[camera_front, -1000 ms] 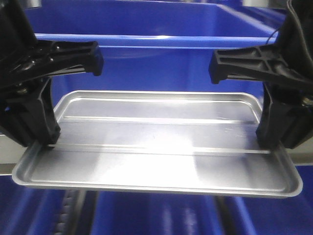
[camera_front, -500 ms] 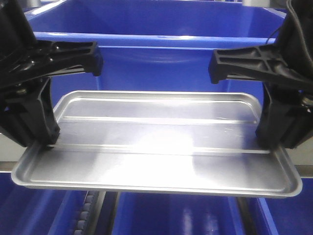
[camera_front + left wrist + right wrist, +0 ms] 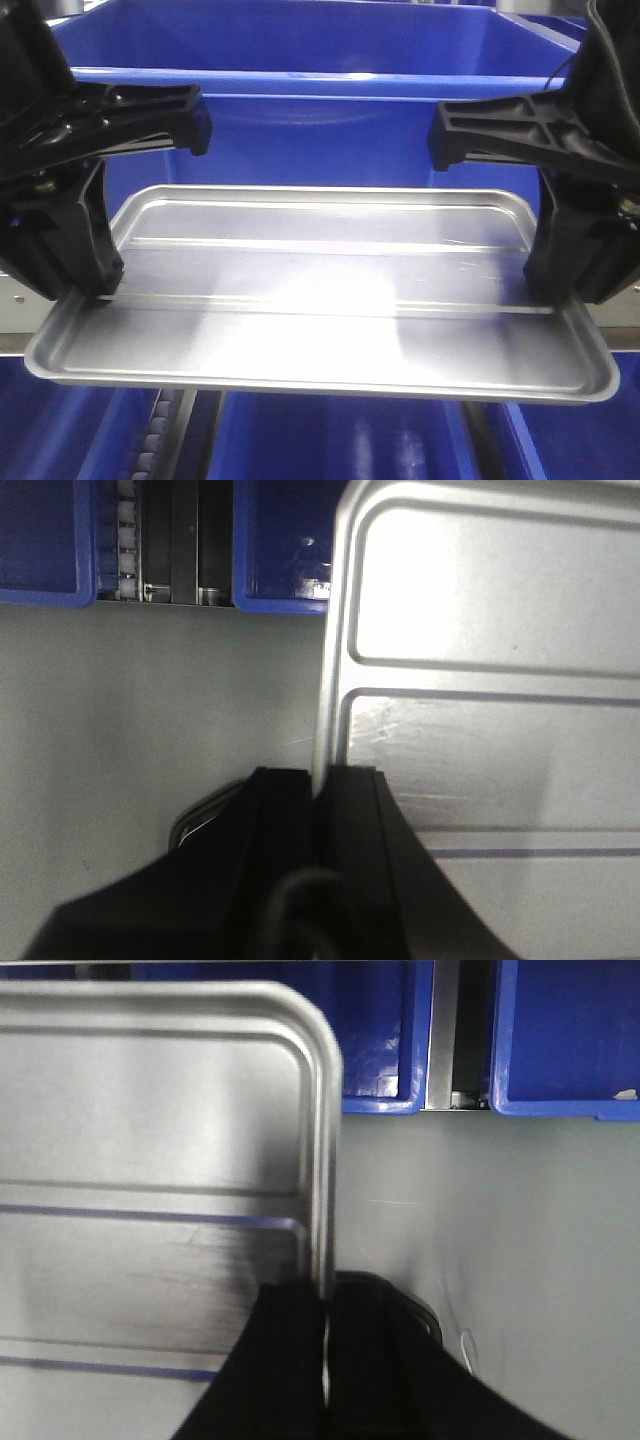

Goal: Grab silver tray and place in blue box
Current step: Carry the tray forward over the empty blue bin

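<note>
Holding the silver tray [image 3: 320, 290] roughly level, apparently raised off the grey table [image 3: 150, 730], just in front of the blue box [image 3: 300, 76] and short of its near rim.

Pinched at both short ends:
- Left claw [image 3: 318, 785]: closed tight on the raised rim at the tray's left edge, one finger on each side of the rim.
- Right claw [image 3: 326, 1305]: closed likewise on the rim at the tray's right edge.
- No gap visible between fingers and metal in either wrist view.

Progress, as judged:
- Treat the grab as done.
- Treat the placement as outstanding: not yet over the opening of the blue box, not yet lowered, not yet released.
- Rate as roughly halfway.

Containers:
- Beyond the tray: blue box, open-topped, inner walls bare as far as shown. Floor hidden behind the near wall, so cannot tell whether anything lies inside.
- Below the tray in the front view: further blue crates [image 3: 330, 440] beside a roller track [image 3: 165, 445]. Only plain blue surfaces on show; contents not discernible.
- On the tray itself: nothing carried, only glare and two long ridges across the recessed centre.

Expect to need forward travel of both claws together, then a descent inside the rim before opening. Guard against uneven motion twisting the thin rim out of one pinch.
</note>
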`<action>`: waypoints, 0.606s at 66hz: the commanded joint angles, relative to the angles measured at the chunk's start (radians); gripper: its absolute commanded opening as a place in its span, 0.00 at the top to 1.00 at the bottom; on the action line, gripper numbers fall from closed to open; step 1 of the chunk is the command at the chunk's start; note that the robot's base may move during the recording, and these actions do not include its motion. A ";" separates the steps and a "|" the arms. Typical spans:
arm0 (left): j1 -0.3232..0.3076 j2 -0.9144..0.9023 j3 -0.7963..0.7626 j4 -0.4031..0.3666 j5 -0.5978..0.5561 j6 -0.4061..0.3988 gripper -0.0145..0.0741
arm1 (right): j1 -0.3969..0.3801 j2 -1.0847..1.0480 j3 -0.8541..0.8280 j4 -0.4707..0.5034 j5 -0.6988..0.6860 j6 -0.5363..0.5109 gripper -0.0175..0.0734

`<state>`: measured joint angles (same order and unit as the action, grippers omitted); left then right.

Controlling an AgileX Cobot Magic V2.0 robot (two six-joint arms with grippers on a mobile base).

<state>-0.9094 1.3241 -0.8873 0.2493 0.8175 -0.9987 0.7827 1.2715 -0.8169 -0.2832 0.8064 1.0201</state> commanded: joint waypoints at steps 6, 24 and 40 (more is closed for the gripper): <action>-0.005 -0.031 -0.025 0.037 0.009 -0.012 0.95 | -0.001 -0.025 -0.021 -0.045 0.012 -0.006 0.74; -0.005 -0.031 -0.025 0.037 0.009 -0.012 0.95 | -0.001 -0.025 -0.021 -0.045 0.012 -0.006 0.74; -0.005 -0.031 -0.025 0.037 0.009 -0.012 0.95 | -0.001 -0.025 -0.021 -0.045 -0.058 -0.006 0.74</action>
<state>-0.9094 1.3241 -0.8873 0.2536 0.8215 -0.9987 0.7827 1.2715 -0.8169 -0.2832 0.7841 1.0201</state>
